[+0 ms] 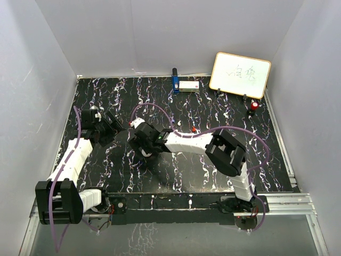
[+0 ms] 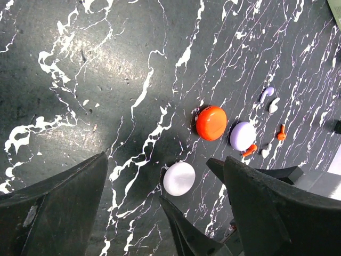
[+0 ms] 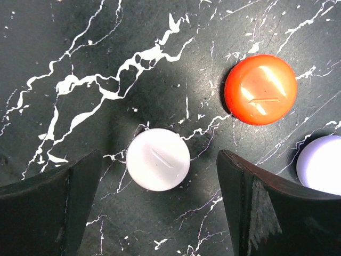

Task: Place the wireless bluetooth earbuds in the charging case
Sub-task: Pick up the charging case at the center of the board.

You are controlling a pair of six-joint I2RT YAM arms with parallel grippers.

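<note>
Three round closed charging cases lie together on the black marbled table: white point(image 3: 158, 159), orange point(image 3: 261, 89) and purple point(image 3: 322, 165). My right gripper point(image 3: 160, 154) hangs open just above the white case, one finger on each side, not touching it. In the left wrist view the white case point(image 2: 179, 178), orange case point(image 2: 211, 122) and purple case point(image 2: 243, 136) show ahead of my open, empty left gripper point(image 2: 165, 157). Beyond the cases lie the tiny earbuds: purple point(image 2: 266, 94), white point(image 2: 274, 105) and orange point(image 2: 281, 133), with more beside the purple case. My arms hide cases and earbuds in the top view.
A small whiteboard point(image 1: 240, 74) leans at the back right, with a red-capped object point(image 1: 254, 106) in front of it. A blue and white item point(image 1: 184, 84) sits at the back edge. White walls enclose the table. Both grippers point(image 1: 114, 125) point(image 1: 139, 136) are close together left of centre.
</note>
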